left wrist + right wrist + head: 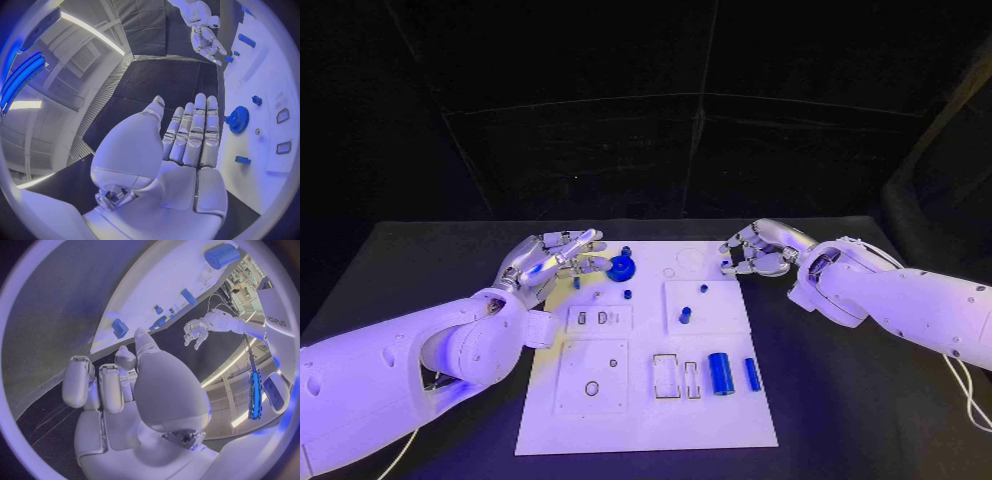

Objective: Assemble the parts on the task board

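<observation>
The bench is the broad black surface under both my arms, and the white board lies on it between my two hands.

My left hand hovers at the board's far left edge, fingers stretched out nearly straight and side by side, palm bare; it holds nothing. My right hand sits across from it at the board's far right edge, fingers curled in loosely towards the palm, and I see nothing in it either, though I cannot tell whether the fingertips touch the board.

Just beyond my left fingertips lies the blue gear, flat on the board, close to my fingers but not touching them as far as I can judge. Nearer my body, well apart from both hands, lie a thick blue cylinder and a thinner blue rod side by side. A short blue peg stands between the hands, with smaller blue bits scattered near the gear.

I judge this to be an early step: reaching with my right hand for the small blue block at the board's far right edge, with most pieces unplaced. The next move calls for closing my right fingers round the block squarely, without knocking it over.
</observation>
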Controlling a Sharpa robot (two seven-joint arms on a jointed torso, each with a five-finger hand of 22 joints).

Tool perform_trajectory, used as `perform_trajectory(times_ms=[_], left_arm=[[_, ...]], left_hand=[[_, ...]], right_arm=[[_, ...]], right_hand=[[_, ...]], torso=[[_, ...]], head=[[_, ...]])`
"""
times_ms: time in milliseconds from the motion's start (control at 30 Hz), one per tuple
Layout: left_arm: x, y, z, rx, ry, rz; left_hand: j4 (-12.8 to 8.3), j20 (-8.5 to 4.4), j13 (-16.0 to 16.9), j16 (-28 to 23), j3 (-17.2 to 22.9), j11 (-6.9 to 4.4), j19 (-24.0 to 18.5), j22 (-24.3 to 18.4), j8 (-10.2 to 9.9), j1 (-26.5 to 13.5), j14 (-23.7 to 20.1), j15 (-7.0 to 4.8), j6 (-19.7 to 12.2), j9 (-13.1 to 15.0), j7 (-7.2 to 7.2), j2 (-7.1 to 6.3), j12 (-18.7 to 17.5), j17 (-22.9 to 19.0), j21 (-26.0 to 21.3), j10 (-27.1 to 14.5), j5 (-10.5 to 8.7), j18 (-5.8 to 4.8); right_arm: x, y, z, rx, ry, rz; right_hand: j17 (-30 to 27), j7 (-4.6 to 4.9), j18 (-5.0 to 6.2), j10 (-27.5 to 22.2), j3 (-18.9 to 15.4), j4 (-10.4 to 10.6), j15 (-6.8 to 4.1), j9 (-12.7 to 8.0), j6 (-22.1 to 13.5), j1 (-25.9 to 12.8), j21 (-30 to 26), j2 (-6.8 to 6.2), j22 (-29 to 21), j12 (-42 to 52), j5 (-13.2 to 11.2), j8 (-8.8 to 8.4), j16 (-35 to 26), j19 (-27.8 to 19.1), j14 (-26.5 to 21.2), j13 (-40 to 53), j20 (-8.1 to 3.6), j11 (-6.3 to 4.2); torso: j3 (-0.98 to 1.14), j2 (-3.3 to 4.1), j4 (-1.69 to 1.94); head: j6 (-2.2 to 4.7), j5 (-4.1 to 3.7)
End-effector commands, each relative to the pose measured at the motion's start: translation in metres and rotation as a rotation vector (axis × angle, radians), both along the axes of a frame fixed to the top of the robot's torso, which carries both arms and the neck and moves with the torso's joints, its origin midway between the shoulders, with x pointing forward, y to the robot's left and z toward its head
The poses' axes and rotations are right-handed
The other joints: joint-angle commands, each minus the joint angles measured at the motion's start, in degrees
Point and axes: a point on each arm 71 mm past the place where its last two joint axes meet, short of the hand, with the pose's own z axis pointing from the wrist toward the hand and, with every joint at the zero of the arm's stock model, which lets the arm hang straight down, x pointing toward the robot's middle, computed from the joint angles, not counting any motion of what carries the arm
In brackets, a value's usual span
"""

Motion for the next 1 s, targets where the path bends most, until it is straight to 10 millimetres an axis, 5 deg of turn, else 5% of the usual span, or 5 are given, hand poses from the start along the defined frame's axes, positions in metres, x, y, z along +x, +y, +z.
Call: perform_trajectory(times_ms=[33, 1000], left_arm=[[-0.0002, -0.0012, 0.0015, -0.007, -0.011, -0.013], [0.0006, 0.0003, 0.0010, -0.005, -0.010, -0.010]], left_hand=[[-0.2, 0.20, 0.0, -0.3, 0.0, -0.05, 0.2, -0.1, 0.1, 0.5, 0.1, -0.19, 0.4, 0.0, -0.08, 0.05, 0.2, 0.1, -0.3, 0.3, 0.12, 0.85], [-0.3, 0.19, 0.0, -0.3, 0.0, -0.04, 0.2, -0.1, 0.1, 0.5, 0.1, -0.19, 0.4, 0.0, -0.05, 0.04, 0.2, 0.1, -0.3, 0.3, 0.12, 0.85]], right_arm=[[0.0011, 0.0009, -0.0016, -0.024, 0.008, 0.009], [0.0036, 0.0020, -0.0096, -0.067, 0.033, 0.006]], right_hand=[[1.1, -0.16, 0.34, -0.2, 0.0, -0.4, 0.08, 0.1, -0.1, 0.7, -0.2, 0.11, 0.1, 0.0, 0.2, 0.09, -0.2, -0.3, 3.2, 0.1, 0.07, 0.02], [1.5, -0.56, 0.27, 0.3, 0.2, -1.2, -0.22, 0.4, 2.2, 1.5, -0.1, 1.75, 0.4, 0.4, -1.7, 1.02, -0.1, 0.0, 3.4, 0.3, -0.18, -0.35]], torso=[[0.03, 0.02, 0.10], [0.03, 0.08, 0.16]], head=[[-0.09, 0.03], [-0.35, -0.09]])
